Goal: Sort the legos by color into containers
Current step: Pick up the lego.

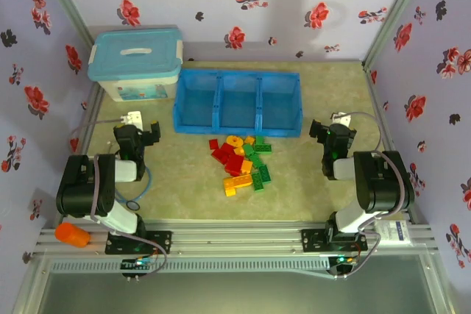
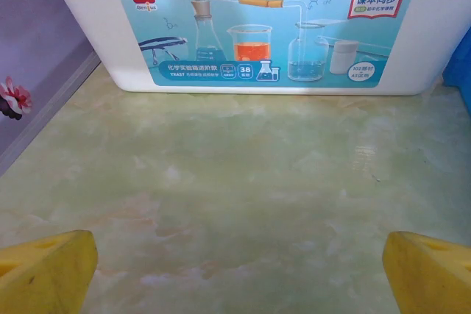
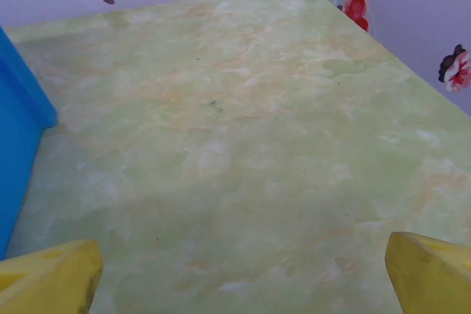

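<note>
Saw yellow fingertips (image 2: 44, 270) first, at the bottom corners of the left wrist view, set wide apart with bare green-marbled table (image 2: 235, 182) between them. Judged the left end effector (image 2: 235, 273) released, grasping nothing. Found the same in the right wrist view: yellow fingertips (image 3: 427, 270) at both lower corners, far apart, and the right end effector (image 3: 239, 273) released and empty above the table. Looked past the left fingers at the white storage box (image 2: 257, 27), standing on the table with a front label printed with flasks and a beaker. Caught a slab of the blue tray (image 3: 18, 130) at the left edge of the right wrist view. From above, placed the left end effector (image 1: 138, 131) near the left side of the table, just in front of the box, and the right end effector (image 1: 333, 134) near the right side, just off the tray's right end, both well apart from the bricks. Found the legos (image 1: 241, 163) heaped in one loose pile on the table between the two arms, just in front of the tray's near wall (image 1: 235, 130). Noted red bricks (image 1: 222, 154) mostly at the left and centre, green bricks (image 1: 260, 174) at the right, a yellow brick (image 1: 235, 186) at the near edge and a round yellow ring (image 1: 234, 141) at the far edge. Saw the tray lying crosswise behind the pile, three compartments side by side, with the teal-lidded box (image 1: 136, 64) just to its left.
</note>
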